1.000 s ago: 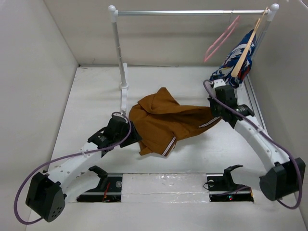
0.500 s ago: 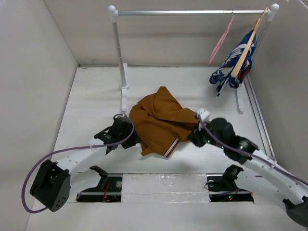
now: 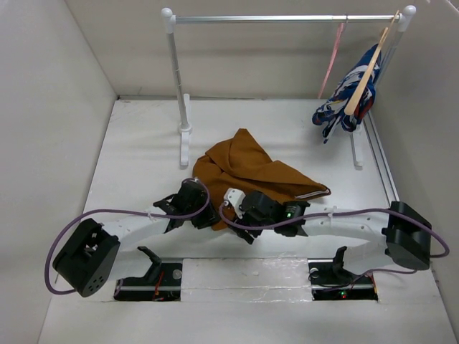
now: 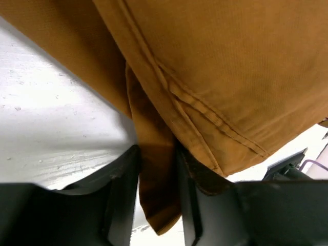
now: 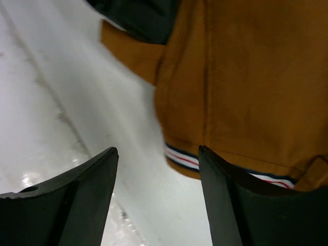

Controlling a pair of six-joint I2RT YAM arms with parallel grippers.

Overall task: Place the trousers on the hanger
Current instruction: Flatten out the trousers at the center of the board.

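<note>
open passage: the white table surface (image 3: 136,143) on the left and far left, and the gap under the silver rack rail (image 3: 251,19) between the white left post (image 3: 175,72) and the thin pink wire hanger (image 3: 332,54). obstacles: the heaped rust-brown cloth trousers (image 3: 244,172) fill the centre; the left arm (image 3: 140,229) and right arm (image 3: 344,220) crowd their near edge; a blue, white and red patterned garment (image 3: 343,104) hangs far right.
</note>
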